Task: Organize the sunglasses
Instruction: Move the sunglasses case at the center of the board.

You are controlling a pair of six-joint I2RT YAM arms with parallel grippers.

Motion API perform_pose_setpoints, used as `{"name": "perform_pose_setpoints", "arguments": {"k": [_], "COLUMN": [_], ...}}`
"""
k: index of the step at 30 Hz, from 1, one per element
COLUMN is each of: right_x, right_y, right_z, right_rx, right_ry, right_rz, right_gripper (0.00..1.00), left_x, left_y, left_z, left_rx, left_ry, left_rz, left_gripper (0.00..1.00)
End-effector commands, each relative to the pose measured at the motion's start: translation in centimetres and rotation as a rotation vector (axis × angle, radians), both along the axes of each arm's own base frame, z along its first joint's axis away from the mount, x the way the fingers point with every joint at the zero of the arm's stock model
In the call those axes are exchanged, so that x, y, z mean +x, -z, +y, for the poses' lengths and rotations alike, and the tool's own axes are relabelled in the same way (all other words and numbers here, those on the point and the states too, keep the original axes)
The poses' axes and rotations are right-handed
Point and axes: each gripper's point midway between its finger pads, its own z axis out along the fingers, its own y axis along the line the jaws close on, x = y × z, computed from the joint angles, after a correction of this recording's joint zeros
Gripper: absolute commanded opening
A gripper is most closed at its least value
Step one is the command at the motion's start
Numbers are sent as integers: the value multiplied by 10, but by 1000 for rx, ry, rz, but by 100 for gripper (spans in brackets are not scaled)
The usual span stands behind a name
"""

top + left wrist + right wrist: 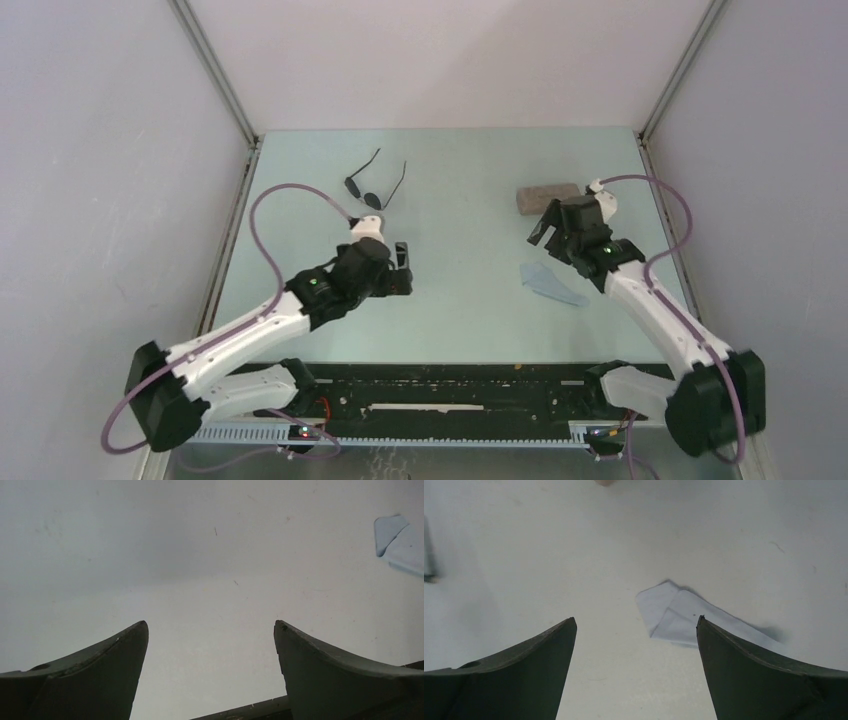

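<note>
The sunglasses (pixel 371 199), a thin black wire frame with two dark lenses and temple arms spread open, lie on the table left of centre, toward the back. My left gripper (pixel 400 268) hovers nearer than them and a little to the right, open with nothing between its fingers (pixel 211 625). My right gripper (pixel 545 228) is open and empty too (pixel 636 620), just in front of the grey case (pixel 547 197), and is above the table beside the light blue cloth (pixel 679 617). Neither wrist view shows the sunglasses.
The folded light blue cloth (pixel 552 283) lies on the right half of the table, below the right gripper, and shows at the upper right corner of the left wrist view (pixel 400 542). Grey walls enclose the table (pixel 460 330) on three sides.
</note>
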Motion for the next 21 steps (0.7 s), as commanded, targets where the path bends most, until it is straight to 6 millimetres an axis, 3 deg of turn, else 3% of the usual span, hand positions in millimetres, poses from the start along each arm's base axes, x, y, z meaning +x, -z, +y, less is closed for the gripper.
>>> {"name": "perform_pose_setpoints", "arguments": {"k": [1,7,13,17,21], "right_x": [24,88,139,150,160], "right_y": [14,28,55,68,75], "right_z": [-17,-39,-46,-42,-39], "right_rx": [-65,-1,18,58,99], "right_ry": [150,314,464,524,573], "right_rz": [83,231,445,524,510], "right_gripper": [99,100,100,100,100], "left_x": [12,15,15,8,1], "left_y": [-16,-18,-46,-63,-64], "left_z": [-32,-22,8,27,34], "left_rx": [-106,-14,-28,-87,-140], "left_ry": [-44,-82,-142,-199,-205], "left_rz": [-6,11,-139,-194,-218], "left_gripper": [100,100,100,100,100]}}
